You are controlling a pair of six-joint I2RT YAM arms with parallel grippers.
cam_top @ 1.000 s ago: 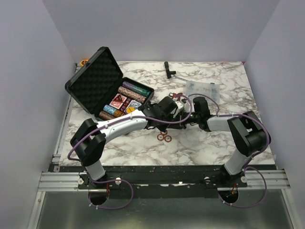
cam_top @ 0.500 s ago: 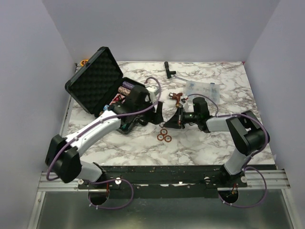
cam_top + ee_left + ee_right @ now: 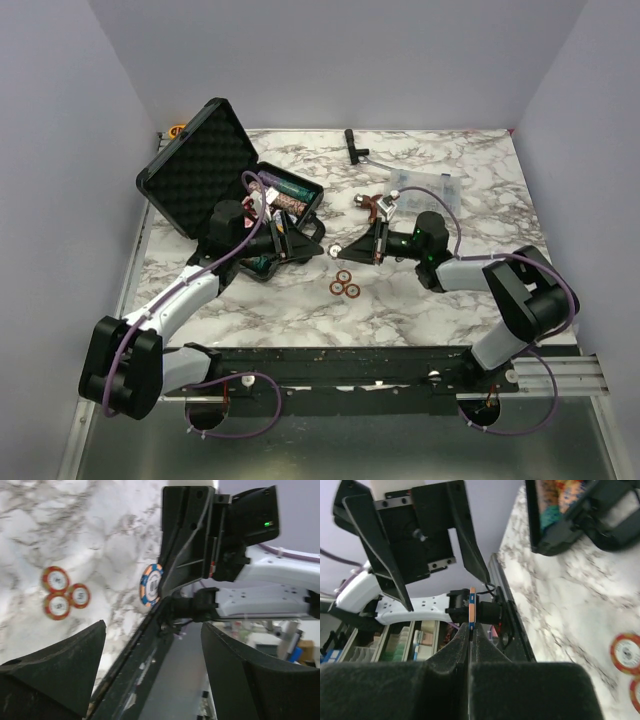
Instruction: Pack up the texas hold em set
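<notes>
The black case (image 3: 195,165) lies open at the back left, with rows of coloured chips (image 3: 285,195) in its base; its corner shows in the right wrist view (image 3: 560,515). My right gripper (image 3: 342,250) (image 3: 471,630) is shut on a blue-and-orange chip (image 3: 472,607) (image 3: 151,584), held on edge above the table. My left gripper (image 3: 310,243) (image 3: 152,630) stands open and empty, facing that chip from the case side, a short way off. Three red chips (image 3: 345,283) (image 3: 62,594) lie flat on the marble just in front of both grippers.
A clear plastic compartment box (image 3: 425,185) sits at the back right, with a small red-brown piece (image 3: 368,203) near it. A black tool (image 3: 353,145) lies at the back middle. The table's near edge is a black rail (image 3: 330,355).
My left gripper has opened wide and drawn back left towards the case, away from the right gripper. The right gripper stays shut on the chip and has shifted slightly.
</notes>
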